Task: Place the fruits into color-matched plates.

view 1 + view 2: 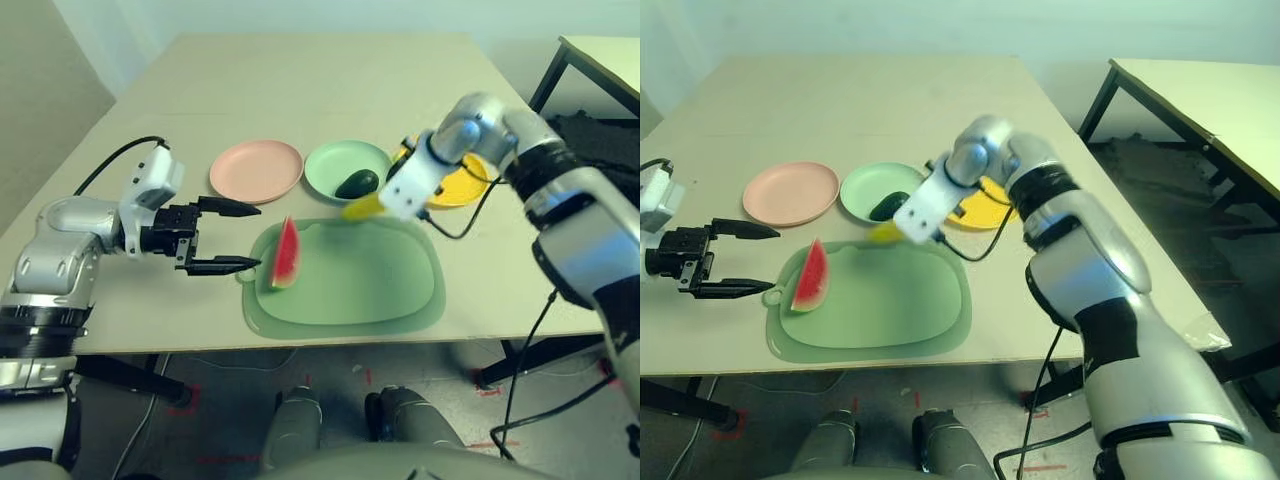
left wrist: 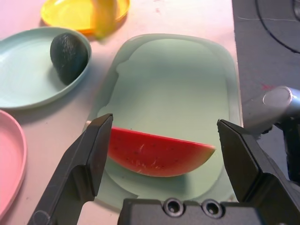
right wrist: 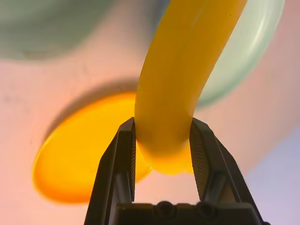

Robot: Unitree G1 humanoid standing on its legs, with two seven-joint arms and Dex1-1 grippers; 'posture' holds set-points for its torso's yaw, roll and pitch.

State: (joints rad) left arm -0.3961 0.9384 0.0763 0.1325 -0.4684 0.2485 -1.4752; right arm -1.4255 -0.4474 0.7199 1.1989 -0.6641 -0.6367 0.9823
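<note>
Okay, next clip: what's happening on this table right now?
The robot is sorting toy fruits onto colour-matched plates. Its right gripper is shut on the banana, held above the table near the yellow plate. The avocado already lies in the green plate. The open left gripper is lined up on the watermelon wedge, which stands on the cutting mat. The pink plate is empty.

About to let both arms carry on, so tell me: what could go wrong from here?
1. The right hand pinches the banana near one end; it may swing or slip before reaching the yellow plate.
2. The open left hand brackets the watermelon wedge, which stands at the green mat edge; a nudge could tip it off.
</note>
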